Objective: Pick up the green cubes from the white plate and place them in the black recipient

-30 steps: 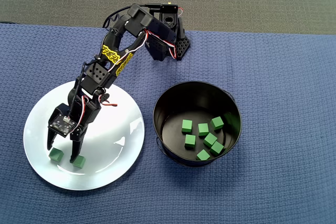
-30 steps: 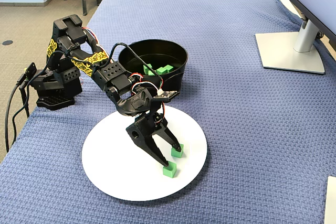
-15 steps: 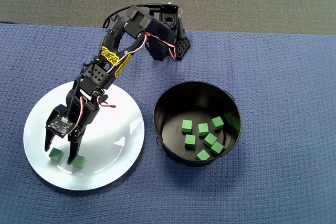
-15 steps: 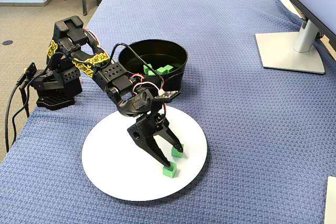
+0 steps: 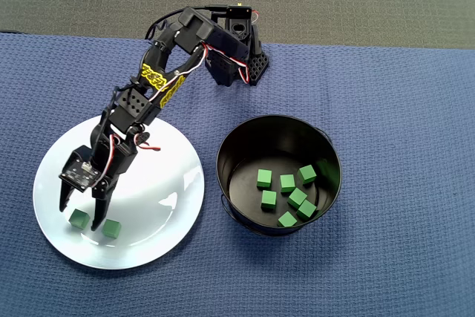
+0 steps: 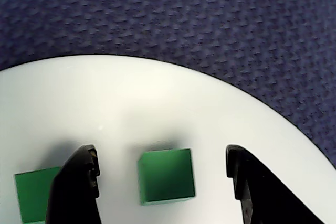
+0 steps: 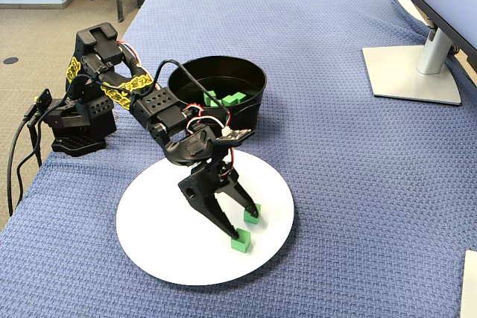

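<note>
- Green cubes [image 5: 111, 229]: two lie on the white plate [image 5: 171, 176], at its edge farthest from the arm's base in the overhead view; seven more lie inside the black recipient [image 5: 326, 155], which stands just beside the plate on the blue table [image 5: 401, 94].
- Jaws: I have them partly open and empty. In the wrist view, the gripper [image 6: 163, 171] brackets one cube [image 6: 166, 176] with clear gaps on both sides; the second cube [image 6: 32, 192] sits outside the left fingertip, close against it.
- Height: the fixed view puts the fingertips [image 7: 226, 229] low over the plate, near the two cubes [image 7: 240, 242]; whether they touch the glaze I cannot tell.
- Handling, as I judge it: small, rigid and light, with matte faces that should grip well; the glossy plate is likely slippery, so a one-sided nudge may skate a cube away.
- Hold: I would take the bracketed cube on two opposite flat faces, centred between the jaws, keeping the left fingertip from catching its neighbour.
</note>
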Available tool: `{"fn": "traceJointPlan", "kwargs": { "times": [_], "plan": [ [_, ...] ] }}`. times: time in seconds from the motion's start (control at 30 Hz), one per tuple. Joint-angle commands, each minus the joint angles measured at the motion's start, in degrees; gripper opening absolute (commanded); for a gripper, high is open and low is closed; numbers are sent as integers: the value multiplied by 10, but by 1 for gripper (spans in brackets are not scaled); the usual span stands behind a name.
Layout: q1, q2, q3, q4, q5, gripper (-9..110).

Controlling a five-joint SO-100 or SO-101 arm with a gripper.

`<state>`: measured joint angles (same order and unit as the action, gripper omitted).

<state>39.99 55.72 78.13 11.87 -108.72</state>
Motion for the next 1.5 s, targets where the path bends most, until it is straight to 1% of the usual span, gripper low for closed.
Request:
{"fn": "traceJointPlan", "kwargs": {
  "times": [0.0, 0.9, 1.2, 1.3, 1.4, 1.47],
  "plan": [
    [11, 14, -47, -14, -12, 25],
    [-4, -51, -42, -61, -9, 25],
    [-9, -57, -4, -91, -9, 24],
    [-11, -57, 2, -91, -7, 18],
    [-11, -56, 7, -92, -7, 10],
    [-11, -56, 8, -95, 0, 0]
  ]
}}
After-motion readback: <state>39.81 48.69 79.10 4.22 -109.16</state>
